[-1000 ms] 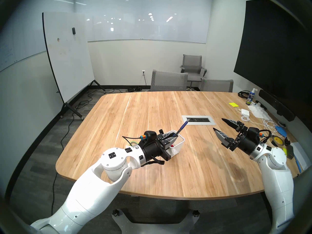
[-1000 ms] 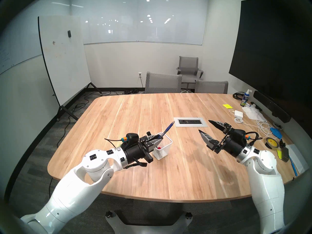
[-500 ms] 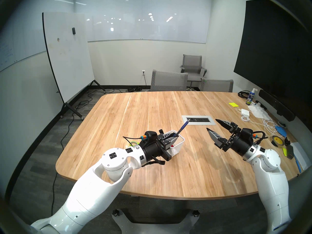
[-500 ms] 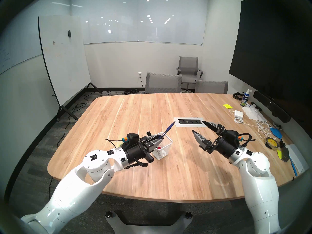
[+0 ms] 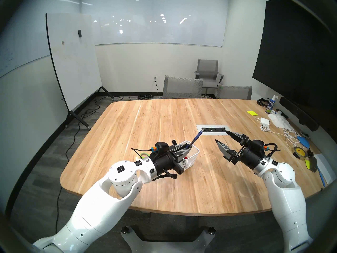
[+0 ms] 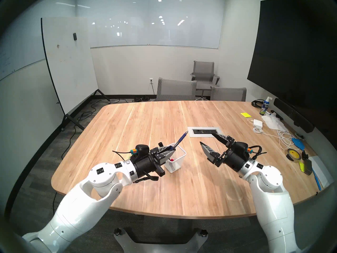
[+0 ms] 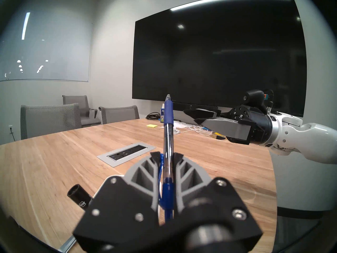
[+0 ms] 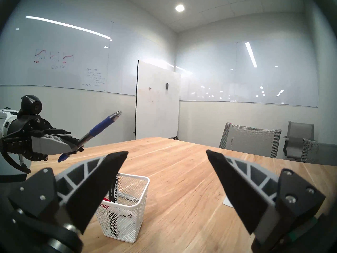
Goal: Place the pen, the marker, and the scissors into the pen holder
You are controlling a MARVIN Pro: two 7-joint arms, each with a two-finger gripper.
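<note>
1. Two head views first. In the left eye, the left gripper (image 5: pixel 188 149) is clamped on the pen (image 5: pixel 196 138), just above the holder (image 5: pixel 193 156), with the pen's tip slanting up and away from it. The right gripper (image 5: pixel 221 136) has its jaws spread wide and holds nothing. Over the last second it has slid toward the holder from well off to its right, while the left gripper has not stirred. I judge this a handover or regrasp in the making, since the pen is tip-up and not yet in the holder. A red cap (image 5: pixel 186 157) shows inside the holder, and a green loop, likely the scissors (image 5: pixel 145 153), peeps out behind the left wrist, on the side away from the holder.

2. The right eye shows the same: pen (image 6: pixel 182 139) over the holder (image 6: pixel 179 162), and the empty right gripper (image 6: pixel 206 137) now near it.

3. In the left wrist view the pen (image 7: pixel 168 135) stands pinched between the closed fingers. A black marker (image 7: pixel 80 195) pokes up from the holder below. Its print is too small to read.

4. In the right wrist view the holder (image 8: pixel 127 207) sits between the spread fingers (image 8: pixel 102 176). The black marker (image 8: pixel 114 189) inside reads "MARKS A LO", the rest hidden. Handwriting on the far whiteboard (image 8: pixel 73 64) is illegible.
</note>
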